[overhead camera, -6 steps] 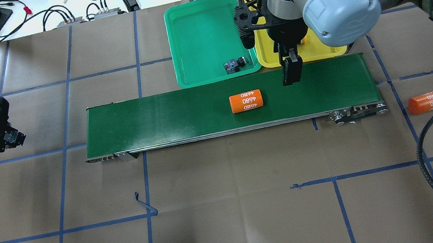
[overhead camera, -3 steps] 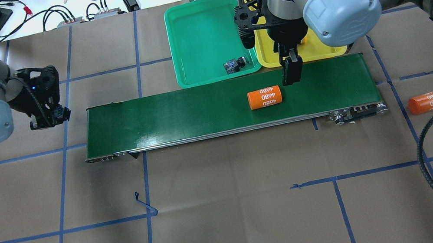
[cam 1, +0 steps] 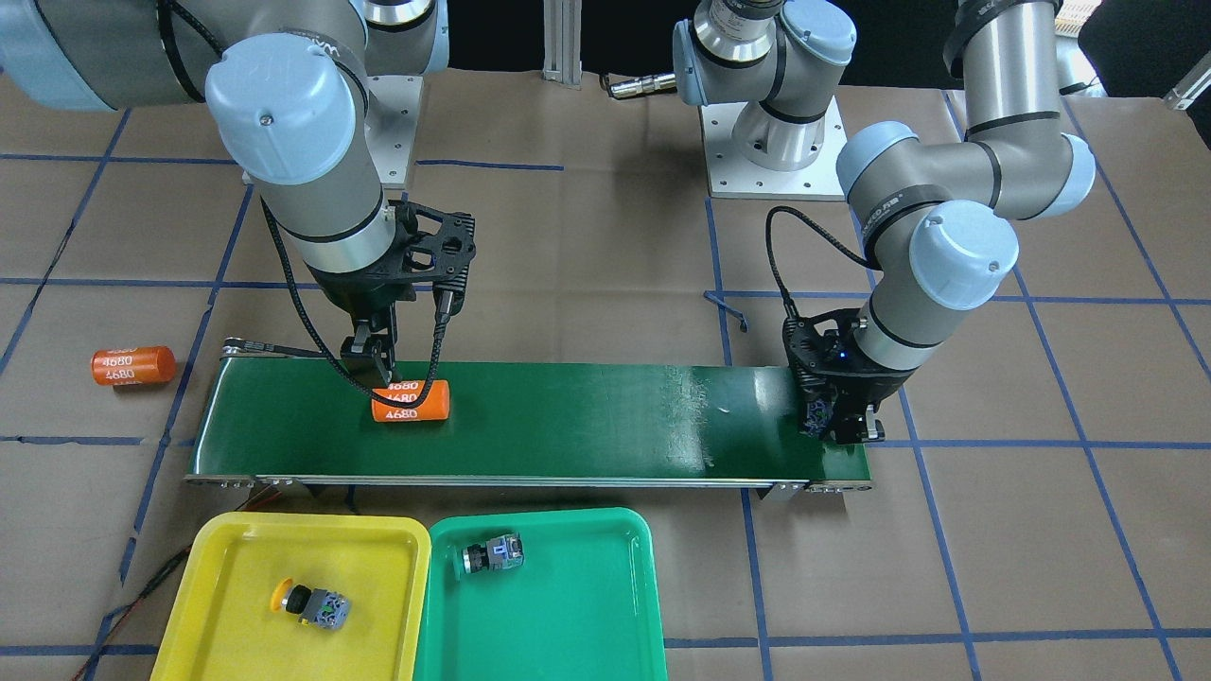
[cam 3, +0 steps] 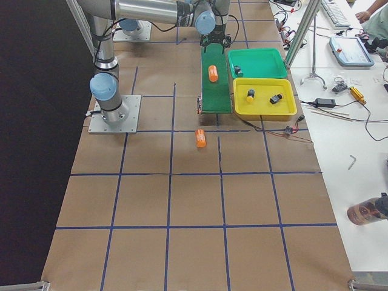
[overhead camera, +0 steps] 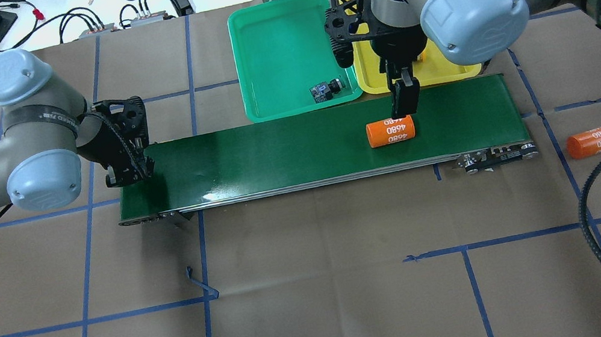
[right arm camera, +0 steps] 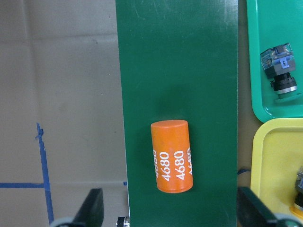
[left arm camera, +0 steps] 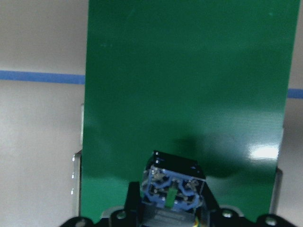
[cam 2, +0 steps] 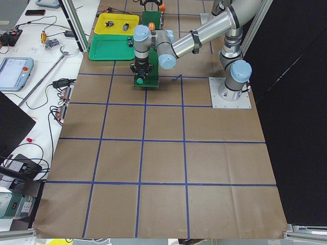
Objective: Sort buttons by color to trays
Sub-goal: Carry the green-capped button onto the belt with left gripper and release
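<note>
My left gripper (overhead camera: 133, 171) hangs over the left end of the belt, shut on a button (left arm camera: 173, 187). Its grey-blue terminal end faces the wrist camera and its cap is hidden. My right gripper (overhead camera: 404, 99) stands open above the belt's right part, its fingers (right arm camera: 92, 210) spread wide on either side of an orange cylinder (right arm camera: 172, 156). The green tray (overhead camera: 268, 46) holds one button (overhead camera: 327, 91). The yellow tray (cam 1: 236, 558) holds a yellow-capped button (cam 1: 310, 603), and the exterior right view shows a second button (cam 3: 276, 98) in it.
The dark-green conveyor belt (overhead camera: 273, 148) runs across the table in front of both trays. A second orange cylinder (overhead camera: 593, 141) lies on the paper past the belt's right end. A black cable (overhead camera: 595, 217) curves over the right side. Wires and gear line the far edge.
My left arm has swung in from the far left to the belt's left end, carrying the button. The orange cylinder has ridden rightward under my right gripper, which has stayed put.
</note>
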Robot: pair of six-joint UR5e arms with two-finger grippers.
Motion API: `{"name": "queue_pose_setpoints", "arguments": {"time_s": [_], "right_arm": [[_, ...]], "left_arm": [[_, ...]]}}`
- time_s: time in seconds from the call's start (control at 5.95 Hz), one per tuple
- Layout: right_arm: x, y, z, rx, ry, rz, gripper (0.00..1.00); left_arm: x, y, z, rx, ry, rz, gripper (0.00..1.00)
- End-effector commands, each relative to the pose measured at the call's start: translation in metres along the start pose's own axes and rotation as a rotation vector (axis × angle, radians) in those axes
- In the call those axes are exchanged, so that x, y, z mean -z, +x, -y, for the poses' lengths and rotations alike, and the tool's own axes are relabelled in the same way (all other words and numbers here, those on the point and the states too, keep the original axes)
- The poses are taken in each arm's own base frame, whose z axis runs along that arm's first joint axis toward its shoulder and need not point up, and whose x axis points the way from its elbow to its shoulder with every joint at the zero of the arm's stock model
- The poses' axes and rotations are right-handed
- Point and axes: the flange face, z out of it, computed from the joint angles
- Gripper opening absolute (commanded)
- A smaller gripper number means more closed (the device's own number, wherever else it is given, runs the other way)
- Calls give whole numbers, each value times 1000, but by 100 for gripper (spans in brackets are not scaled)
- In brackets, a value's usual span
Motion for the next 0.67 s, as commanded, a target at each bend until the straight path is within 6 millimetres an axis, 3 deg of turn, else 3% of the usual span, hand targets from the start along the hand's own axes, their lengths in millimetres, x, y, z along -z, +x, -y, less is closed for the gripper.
{"name": "queue_pose_setpoints", "arguments": {"time_s": [0.0, 0.17, 0.34, 0.5], "right_arm": [[0, 0, 0, -1, 0, 0, 100], [0, 0, 0, -1, 0, 0, 100], [0, 0, 0, -1, 0, 0, 100], [0, 0, 0, -1, 0, 0, 100]], "left_arm": [[-5, 7, 18, -2, 3, -7, 76], [6, 7, 19, -1, 7, 12, 95], [19, 7, 24, 53, 8, 31, 95], [49, 12, 28, 227, 21, 71, 95]]}}
